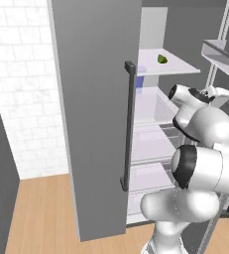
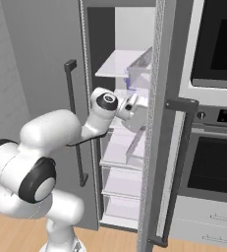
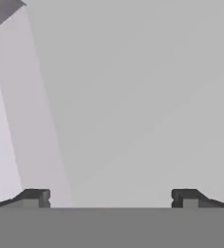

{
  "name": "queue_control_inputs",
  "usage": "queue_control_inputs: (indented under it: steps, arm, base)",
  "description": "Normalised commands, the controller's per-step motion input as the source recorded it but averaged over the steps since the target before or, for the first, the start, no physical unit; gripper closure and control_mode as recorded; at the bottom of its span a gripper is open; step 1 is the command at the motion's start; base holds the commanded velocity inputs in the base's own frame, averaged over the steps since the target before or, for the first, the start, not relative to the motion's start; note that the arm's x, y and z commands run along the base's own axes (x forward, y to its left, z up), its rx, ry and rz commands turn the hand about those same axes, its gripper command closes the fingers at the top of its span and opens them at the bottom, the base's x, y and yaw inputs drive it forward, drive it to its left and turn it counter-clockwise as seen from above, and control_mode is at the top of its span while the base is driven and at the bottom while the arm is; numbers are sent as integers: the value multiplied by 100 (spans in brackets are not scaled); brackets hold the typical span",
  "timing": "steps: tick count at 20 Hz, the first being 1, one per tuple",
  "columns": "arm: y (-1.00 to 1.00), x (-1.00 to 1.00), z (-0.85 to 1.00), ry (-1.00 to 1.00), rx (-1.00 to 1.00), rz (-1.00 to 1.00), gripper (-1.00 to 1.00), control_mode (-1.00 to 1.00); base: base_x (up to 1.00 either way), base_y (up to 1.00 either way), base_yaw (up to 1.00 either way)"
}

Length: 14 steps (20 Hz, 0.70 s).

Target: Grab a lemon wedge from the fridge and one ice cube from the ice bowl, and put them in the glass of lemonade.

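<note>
The lemon wedge [image 1: 162, 59] lay on the upper shelf [image 1: 178, 67] of the open fridge [image 1: 98, 114], not yet grasped. The end effector [image 3: 111, 196] was at the inner side of the right fridge door, lower than that shelf, spread wide and empty. Ice and delivery remained. No readable writing showed.

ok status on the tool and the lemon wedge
Tool open, empty, at the inner side of the right fridge door. Lemon wedge on the upper shelf, untouched. Nothing visibly blocking.
</note>
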Motion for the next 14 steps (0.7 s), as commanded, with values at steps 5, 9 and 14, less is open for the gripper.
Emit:
queue_control_inputs:
  steps: [5,9,14]
  arm:
    - [-76,-9,2,0,0,-7,-100,-100]
    - [24,-1,0,0,0,-2,-100,-100]
    - [97,-12,34,-7,-4,0,-100,-100]
  base:
    - [0,0,0]
    - [0,0,0]
    - [0,0,0]
